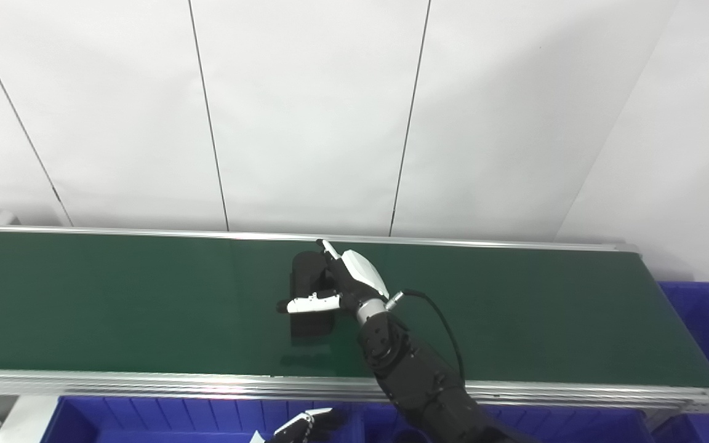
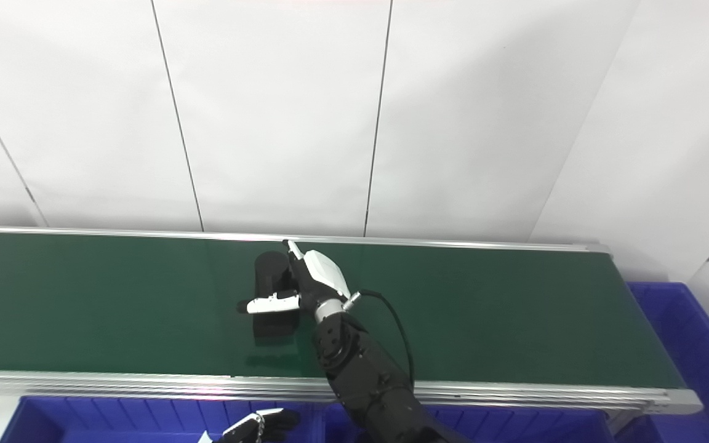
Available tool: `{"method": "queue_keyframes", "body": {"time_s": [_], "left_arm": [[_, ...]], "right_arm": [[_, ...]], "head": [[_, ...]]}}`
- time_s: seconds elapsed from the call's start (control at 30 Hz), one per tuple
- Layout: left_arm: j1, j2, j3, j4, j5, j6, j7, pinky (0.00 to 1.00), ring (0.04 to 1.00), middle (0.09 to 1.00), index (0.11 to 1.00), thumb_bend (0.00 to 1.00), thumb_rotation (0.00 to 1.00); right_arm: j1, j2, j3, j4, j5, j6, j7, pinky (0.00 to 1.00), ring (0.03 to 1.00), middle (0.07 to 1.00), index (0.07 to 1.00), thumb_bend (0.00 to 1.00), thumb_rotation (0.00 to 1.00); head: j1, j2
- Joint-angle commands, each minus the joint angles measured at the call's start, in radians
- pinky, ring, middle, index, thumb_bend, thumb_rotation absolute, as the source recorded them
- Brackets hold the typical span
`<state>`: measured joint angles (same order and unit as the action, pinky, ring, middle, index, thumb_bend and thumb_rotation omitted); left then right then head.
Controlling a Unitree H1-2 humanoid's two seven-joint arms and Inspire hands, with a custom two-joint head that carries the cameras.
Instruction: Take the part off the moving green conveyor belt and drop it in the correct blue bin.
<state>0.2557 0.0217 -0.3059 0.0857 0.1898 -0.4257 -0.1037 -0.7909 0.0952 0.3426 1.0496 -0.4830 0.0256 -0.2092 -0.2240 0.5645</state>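
Note:
A black blocky part [image 1: 309,274] lies on the green conveyor belt [image 1: 114,301], near its middle. My right hand [image 1: 345,283] is over the part's right side, open. Its thumb [image 1: 311,303] stretches left across the part's front half, and its fingers [image 1: 330,249] point toward the belt's far rail behind the part. The part rests on the belt, not lifted. My left hand [image 1: 305,426] shows only partly at the bottom edge, low over a blue bin [image 1: 145,418]; its grip is not readable.
Blue bins run below the belt's near rail [image 2: 114,418], and another blue bin [image 1: 705,320] stands past the belt's right end. Aluminium rails [image 1: 145,381] border the belt front and back. A white panelled wall rises behind.

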Motion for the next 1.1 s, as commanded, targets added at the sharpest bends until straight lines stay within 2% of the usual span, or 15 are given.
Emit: {"method": "queue_keyframes", "body": {"time_s": [0.0,0.1,0.17,0.27,0.3,0.33,0.37,0.4,0.43,0.53,0.67,0.77,0.83,0.9,1.07], "left_arm": [[0.001,0.001,-0.010,-0.027,0.001,-0.020,-0.006,0.72,0.759,0.755,0.709,0.78,0.89],[0.007,0.001,-0.012,-0.036,-0.004,-0.018,-0.009,0.72,0.748,0.741,0.688,0.77,0.88],[0.011,0.000,-0.013,-0.042,-0.004,-0.016,-0.011,0.71,0.744,0.737,0.682,0.76,0.88],[0.012,0.002,-0.014,-0.047,-0.005,-0.019,-0.015,0.71,0.742,0.732,0.677,0.76,0.88],[0.011,0.002,-0.014,-0.045,-0.006,-0.023,-0.016,0.71,0.739,0.729,0.676,0.76,0.88],[0.011,0.002,-0.014,-0.046,-0.005,-0.024,-0.016,0.71,0.739,0.725,0.675,0.76,0.88],[0.011,0.001,-0.013,-0.047,-0.002,-0.024,-0.015,0.71,0.738,0.722,0.674,0.76,0.89],[0.010,0.000,-0.012,-0.048,0.002,-0.023,-0.013,0.70,0.732,0.716,0.671,0.76,0.89],[0.010,0.000,-0.011,-0.049,0.004,-0.023,-0.012,0.70,0.729,0.713,0.670,0.77,0.90],[0.003,0.004,-0.009,-0.048,0.002,-0.021,-0.017,0.69,0.723,0.712,0.669,0.78,0.90],[-0.013,0.010,-0.002,-0.035,0.013,-0.032,-0.012,0.68,0.710,0.699,0.667,0.77,0.93],[-0.022,0.012,0.004,-0.025,0.002,-0.034,-0.013,0.68,0.707,0.691,0.661,0.78,0.93],[-0.027,0.015,0.010,-0.023,0.003,-0.029,-0.014,0.69,0.713,0.697,0.662,0.77,0.93],[-0.033,0.019,0.013,-0.019,0.007,-0.031,-0.014,0.69,0.712,0.698,0.665,0.76,0.93],[-0.039,0.020,0.029,-0.025,0.000,0.021,-0.015,0.68,0.710,0.700,0.668,0.75,0.93]], "right_arm": [[-0.054,0.036,-0.009,0.012,0.021,-0.059,-0.029,0.74,0.818,0.910,0.965,1.00,0.44],[-0.057,0.054,-0.042,0.038,0.057,-0.088,-0.068,0.56,0.712,0.851,0.897,0.92,0.27],[-0.056,0.068,-0.071,0.058,0.088,-0.127,-0.101,0.55,0.665,0.768,0.827,0.84,0.12],[-0.059,0.087,-0.113,0.091,0.137,-0.173,-0.132,0.58,0.618,0.706,0.757,0.74,0.02],[-0.061,0.093,-0.124,0.101,0.148,-0.183,-0.151,0.59,0.544,0.681,0.722,0.63,0.01],[-0.063,0.098,-0.130,0.109,0.151,-0.187,-0.171,0.56,0.481,0.584,0.596,0.56,0.00],[-0.066,0.102,-0.136,0.116,0.156,-0.186,-0.186,0.54,0.464,0.553,0.544,0.54,0.00],[-0.068,0.104,-0.140,0.120,0.159,-0.186,-0.198,0.39,0.429,0.537,0.498,0.52,0.00],[-0.070,0.105,-0.140,0.123,0.160,-0.186,-0.205,0.32,0.415,0.531,0.485,0.51,0.00],[-0.067,0.110,-0.155,0.121,0.175,-0.181,-0.234,0.29,0.402,0.523,0.483,0.51,0.00],[-0.059,0.108,-0.170,0.122,0.188,-0.192,-0.263,0.32,0.405,0.530,0.479,0.51,0.00],[-0.047,0.103,-0.173,0.116,0.192,-0.206,-0.287,0.25,0.442,0.511,0.473,0.51,0.00],[-0.035,0.097,-0.174,0.107,0.191,-0.223,-0.301,0.26,0.446,0.510,0.469,0.51,0.00],[-0.016,0.089,-0.170,0.081,0.185,-0.232,-0.312,0.35,0.437,0.523,0.467,0.51,0.00],[0.097,0.053,-0.173,-0.116,0.180,-0.265,-0.301,0.35,0.419,0.544,0.469,0.49,0.00]], "head": [[0.000,0.002],[0.003,0.006],[0.004,0.006],[0.005,0.006],[0.005,0.006],[0.004,0.008],[0.005,0.008],[0.006,0.009],[0.006,0.009],[0.003,0.010],[-0.001,0.007],[-0.006,0.005],[-0.008,0.003],[-0.009,0.005],[-0.002,0.016]]}}
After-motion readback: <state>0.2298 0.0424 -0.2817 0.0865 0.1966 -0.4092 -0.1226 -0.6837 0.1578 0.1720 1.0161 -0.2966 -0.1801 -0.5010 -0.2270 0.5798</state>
